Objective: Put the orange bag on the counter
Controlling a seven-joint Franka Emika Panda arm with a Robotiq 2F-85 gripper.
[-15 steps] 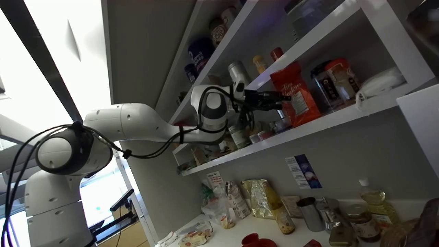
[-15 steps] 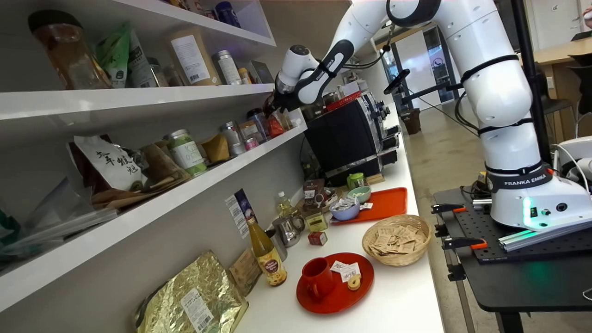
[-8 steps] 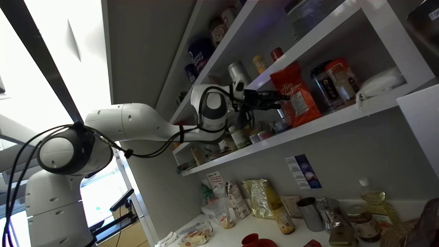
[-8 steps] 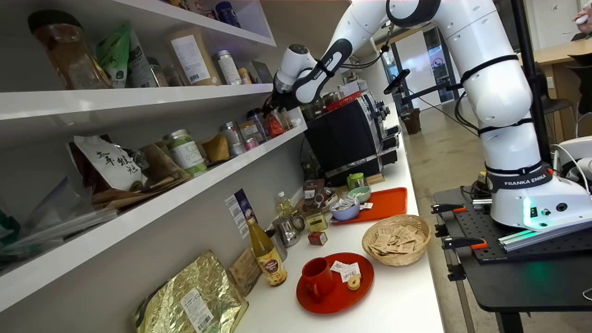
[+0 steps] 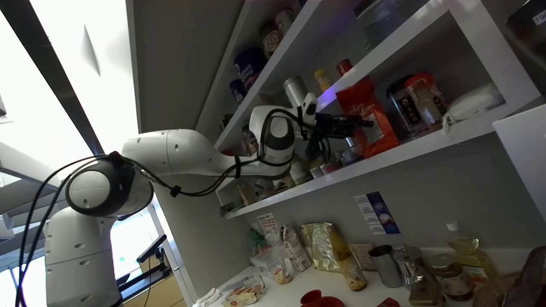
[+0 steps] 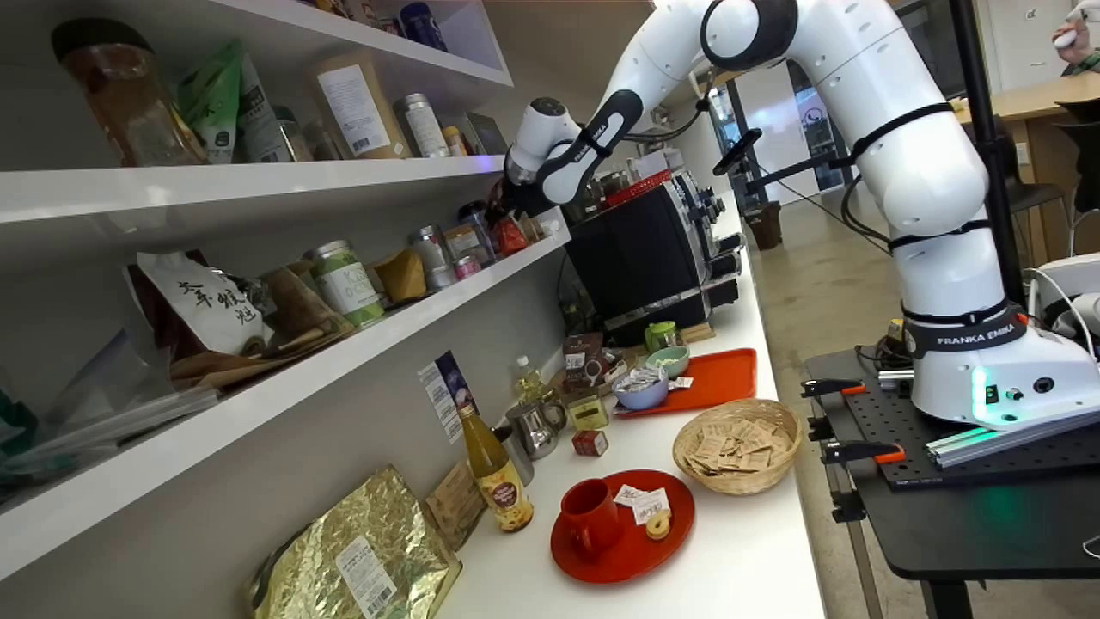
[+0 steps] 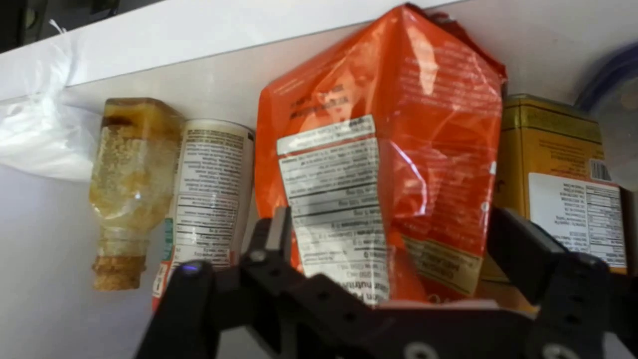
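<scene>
High above the tabletop (image 6: 739,550), the arm (image 5: 183,153) reaches out to the wall shelf (image 5: 409,148), where the orange bag (image 5: 379,133) stands, "Tim" legible on its front. The wrist view shows the end effector (image 7: 394,232) spread, jaws well apart with the bag between them, and a barcoded yellow box (image 7: 558,149) beside it. "FRANKA EMIKA" reads on the base (image 6: 971,335), in an exterior view alone.

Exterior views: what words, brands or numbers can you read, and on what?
"Tim" and part of "Hortons": orange bag.
"…well House", start unclear: blue container.
"19", maybe more: dark object at the frame edge.
"FRANKA EMIKA": robot base.
"太平猴魁", probably: white pouch.
Too small or blurred: gold bag label, bottle label, wall leaflet, wall notice, remaining print.
</scene>
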